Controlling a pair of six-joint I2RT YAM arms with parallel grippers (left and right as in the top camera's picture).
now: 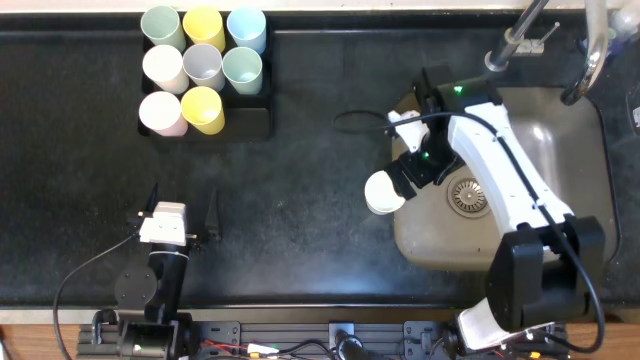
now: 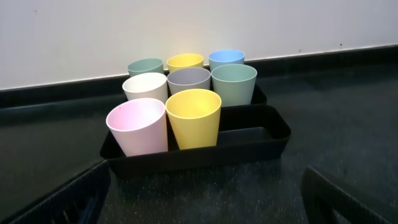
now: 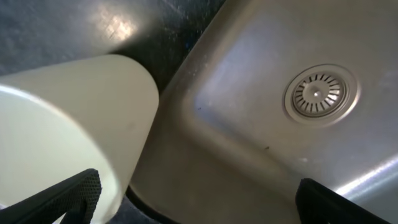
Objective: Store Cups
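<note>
**Inspector:** Nearest the lens, far left?

**Assistant:** The left gripper [image 1: 183,203], over the black speckled worktop [image 1: 300,240]. Its fingers are spread and hold nothing.

**Inspector:** Beyond it?

**Assistant:** A black plastic tray [image 1: 255,125] against the back wall. It carries eight upright pastel plastic cups [image 2: 193,118]: pink, yellow, white, grey, green and blue.

**Inspector:** And to the right?

**Assistant:** The right gripper [image 1: 398,183], at the left rim of the stainless steel sink [image 1: 560,130]. Its fingers are wide apart, not clenched. The cream plastic cup [image 3: 74,124] stands upright beside one finger, over the worktop edge. Contact cannot be determined.
</note>
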